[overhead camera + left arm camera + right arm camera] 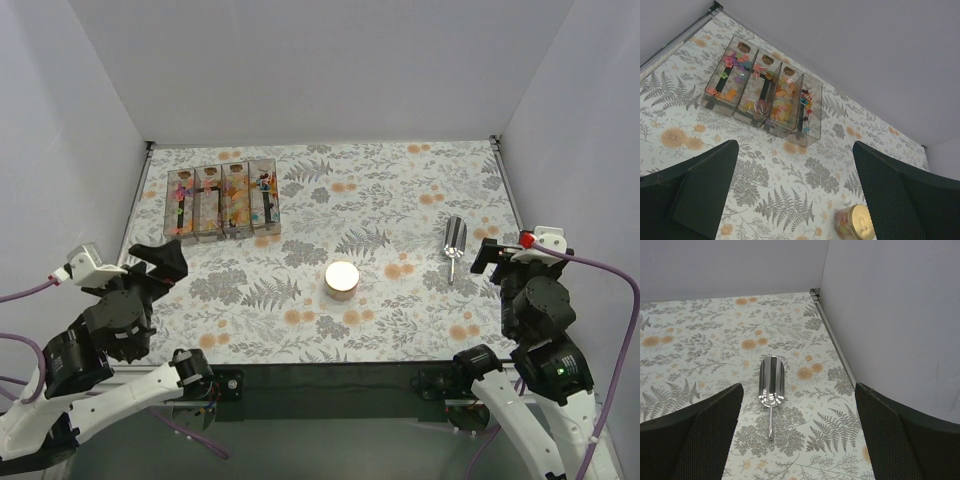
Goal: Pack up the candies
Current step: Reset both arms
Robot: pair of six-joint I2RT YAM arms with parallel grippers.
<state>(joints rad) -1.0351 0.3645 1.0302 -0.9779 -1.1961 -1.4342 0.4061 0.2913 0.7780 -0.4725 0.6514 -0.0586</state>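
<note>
The candies (238, 200) fill several clear narrow bins (222, 202) standing side by side at the back left of the table; the left wrist view shows the candies (782, 97) as orange, pink and red bits. A small glass jar with a gold lid (342, 277) stands mid-table, and coloured sweets show through the jar (857, 224). A metal scoop (455, 240) lies at the right, handle toward me. My left gripper (163, 260) hovers open, short of the bins. My right gripper (490, 252) hovers open just right of the scoop (771, 382). Neither holds anything.
A fern-and-flower tablecloth (400, 190) covers the table. White walls close in the back and both sides, and the right wall (890, 315) stands close to the scoop. The table's dark front edge (330, 375) lies between the arm bases.
</note>
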